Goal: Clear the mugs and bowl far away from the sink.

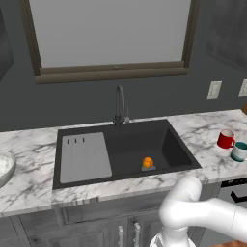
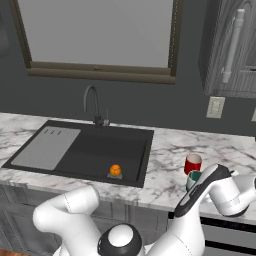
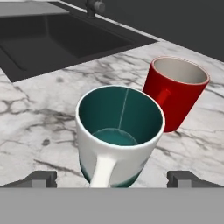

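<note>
The pale grey mug [image 3: 118, 135] with a teal inside stands upright on the marble counter, its handle turned toward the camera. My gripper [image 3: 114, 178] is open, one fingertip on either side of this mug and apart from it. The red mug [image 3: 175, 89] stands just behind it, close by. From the base views, both mugs, red [image 1: 225, 139] and grey [image 1: 239, 151], sit right of the black sink [image 1: 125, 149]. The red mug [image 2: 192, 163] is beyond my forearm, which half hides the grey mug [image 2: 193, 179]. The speckled bowl [image 1: 5, 166] lies at the counter's far left, cut by the frame.
A small orange thing [image 1: 148, 162] lies in the sink basin, with the curved faucet [image 1: 119, 103] behind it and the grey drainboard [image 1: 84, 157] on the left. Wall outlets [image 1: 214, 89] are above the counter. A dark appliance front [image 2: 230, 235] sits below the counter's right end.
</note>
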